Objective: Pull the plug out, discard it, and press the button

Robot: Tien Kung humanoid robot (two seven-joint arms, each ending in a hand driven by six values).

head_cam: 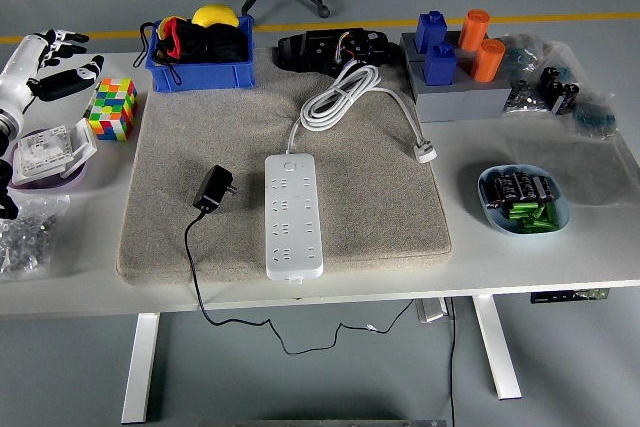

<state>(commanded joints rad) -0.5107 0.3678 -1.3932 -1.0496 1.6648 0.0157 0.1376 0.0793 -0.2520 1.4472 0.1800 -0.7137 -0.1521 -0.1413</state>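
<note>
A white power strip (293, 213) lies on a grey mat (370, 197) in the middle of the table, its button end pointing away from me. A black plug adapter (213, 189) lies on the mat just left of the strip, out of any socket, its black cord trailing off the table's near edge. My left hand (52, 64) is white, raised over the table's far left edge with its fingers spread and holding nothing. It is far from the plug and strip. My right hand is out of view.
A coiled white cable with its plug (341, 95) lies behind the strip. A blue bin (196, 75) stands at the back left, a colour cube (112, 109) and a purple dish (47, 159) at the left, blue and orange blocks (455, 52) back right, a bowl of batteries (524, 200) right.
</note>
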